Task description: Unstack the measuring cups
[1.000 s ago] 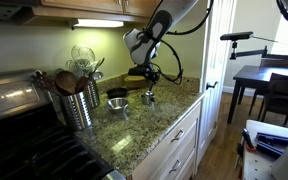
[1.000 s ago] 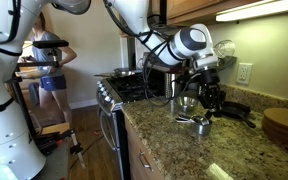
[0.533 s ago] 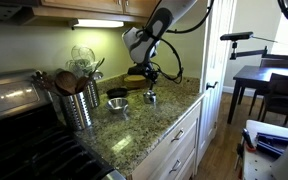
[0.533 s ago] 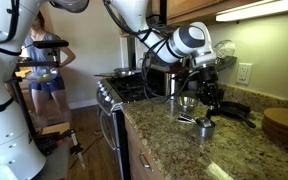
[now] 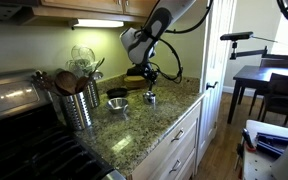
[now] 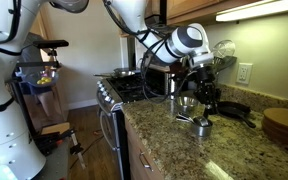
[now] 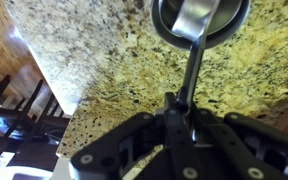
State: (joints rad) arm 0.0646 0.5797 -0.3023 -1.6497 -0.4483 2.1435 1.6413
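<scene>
Arm [image 5: 136, 42] comes in from high up, folds at the elbow and drops the wrist roughly straight down at the counter [image 5: 134, 135]. Same posture in both exterior views: big white wrist joint sits above and a bit to one side of the gripper [image 6: 208, 103], with the cable looping off it.

Gripper [image 7: 181, 108] is clamped. In the wrist view the jaws are pinched together on the end of the handle [image 7: 191, 65] of a measuring cup [image 7: 199, 20]. No visible gap either side of the handle.

Held cup hangs out from the jaw tips, handle running straight from the pinch to the bowl and the bowl mouth facing the wrist camera. In the exterior views the cup [image 5: 150, 97] is directly below the gripper [image 5: 149, 80], at counter level. Can't tell if it's touching the granite or just off it.

Silver mixing bowl [image 6: 187, 104] is just beside the hand, on the side away from the counter edge and apart from the held cup [image 6: 203, 127]. There are small shiny pieces on the counter near the held cup, too small to make out.

Dark skillet [image 5: 116, 93] is further off on that same side. Utensil holder [image 5: 80, 106] with wooden spoons is well apart from the hand, beyond the skillet.
</scene>
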